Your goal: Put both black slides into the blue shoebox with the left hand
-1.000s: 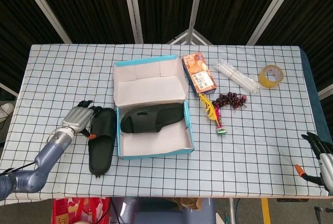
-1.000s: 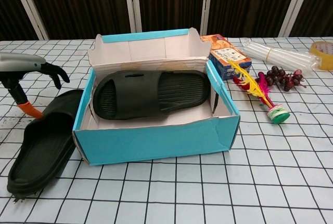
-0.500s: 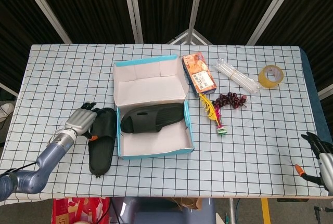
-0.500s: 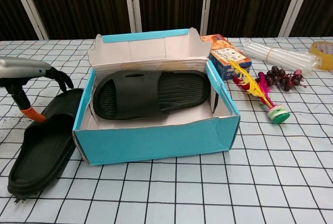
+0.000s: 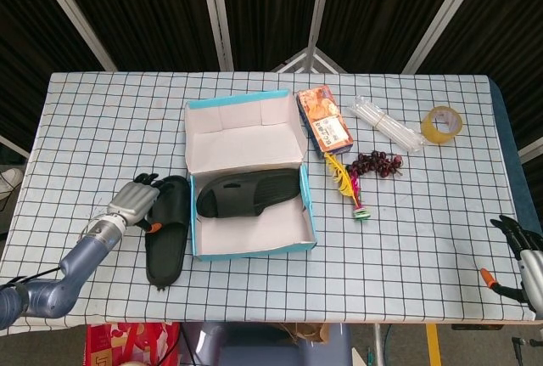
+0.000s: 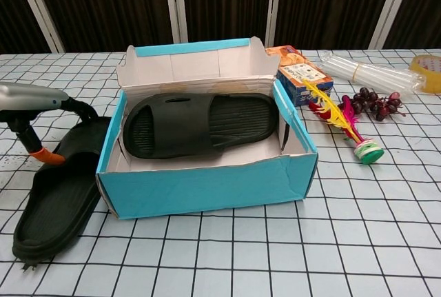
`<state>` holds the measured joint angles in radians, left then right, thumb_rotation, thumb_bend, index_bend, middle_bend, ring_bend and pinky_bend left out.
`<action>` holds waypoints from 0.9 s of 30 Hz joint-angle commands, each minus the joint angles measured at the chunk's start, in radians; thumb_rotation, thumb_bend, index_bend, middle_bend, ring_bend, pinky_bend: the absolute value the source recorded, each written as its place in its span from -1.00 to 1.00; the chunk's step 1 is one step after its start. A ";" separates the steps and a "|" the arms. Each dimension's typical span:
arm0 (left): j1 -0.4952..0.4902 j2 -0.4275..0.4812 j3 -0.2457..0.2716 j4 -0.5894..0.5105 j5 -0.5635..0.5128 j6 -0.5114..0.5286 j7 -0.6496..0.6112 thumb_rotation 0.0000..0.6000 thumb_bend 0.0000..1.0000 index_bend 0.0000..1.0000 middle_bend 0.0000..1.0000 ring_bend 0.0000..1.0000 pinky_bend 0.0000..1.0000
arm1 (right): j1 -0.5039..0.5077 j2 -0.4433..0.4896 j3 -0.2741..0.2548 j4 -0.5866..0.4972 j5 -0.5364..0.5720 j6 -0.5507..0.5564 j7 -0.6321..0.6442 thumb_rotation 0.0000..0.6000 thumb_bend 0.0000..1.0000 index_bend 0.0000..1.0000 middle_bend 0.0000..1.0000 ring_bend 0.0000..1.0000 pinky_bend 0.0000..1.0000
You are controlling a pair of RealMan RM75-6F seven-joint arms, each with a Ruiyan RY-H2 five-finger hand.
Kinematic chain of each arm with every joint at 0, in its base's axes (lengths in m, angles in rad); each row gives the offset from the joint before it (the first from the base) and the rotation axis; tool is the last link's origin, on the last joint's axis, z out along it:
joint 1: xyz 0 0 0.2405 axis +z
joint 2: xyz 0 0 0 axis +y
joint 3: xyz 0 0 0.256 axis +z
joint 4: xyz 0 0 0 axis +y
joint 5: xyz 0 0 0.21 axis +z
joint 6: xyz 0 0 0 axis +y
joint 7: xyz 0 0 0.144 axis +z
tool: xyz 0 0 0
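One black slide lies inside the blue shoebox, whose lid stands up at the back. The other black slide lies flat on the table just left of the box. My left hand is at that slide's far end. Its fingers reach over the rim, and the orange-tipped thumb points down at the slide's left edge. The fingers stay spread, without a closed grip. My right hand rests at the table's near right corner, holding nothing.
Right of the box lie an orange carton, a feather shuttlecock, dark grapes, a bundle of clear tubes and a tape roll. The left table edge is close to my left arm.
My left hand has come down and moved closer onto the far end of the loose slide. The slide has shifted slightly. The right hand has not moved.
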<state>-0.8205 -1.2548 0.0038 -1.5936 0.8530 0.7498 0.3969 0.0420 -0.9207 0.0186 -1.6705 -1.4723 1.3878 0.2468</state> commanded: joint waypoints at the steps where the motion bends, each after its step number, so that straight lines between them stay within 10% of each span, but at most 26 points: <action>1: -0.008 0.013 -0.003 -0.011 -0.009 -0.004 0.001 0.74 -0.90 -0.73 -0.75 -1.00 -0.94 | -0.009 -0.011 -0.009 -0.002 -0.006 0.005 -0.022 1.00 -0.38 -0.70 -0.77 -0.64 -0.72; 27: -0.032 0.011 0.008 -0.023 -0.025 -0.009 -0.002 0.81 -0.89 -0.74 -0.67 -1.00 -0.94 | -0.007 -0.007 -0.004 0.005 -0.009 0.008 0.003 1.00 -0.38 -0.70 -0.77 -0.64 -0.72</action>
<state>-0.8501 -1.2381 0.0099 -1.6225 0.8259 0.7432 0.3926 0.0352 -0.9272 0.0146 -1.6659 -1.4811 1.3958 0.2492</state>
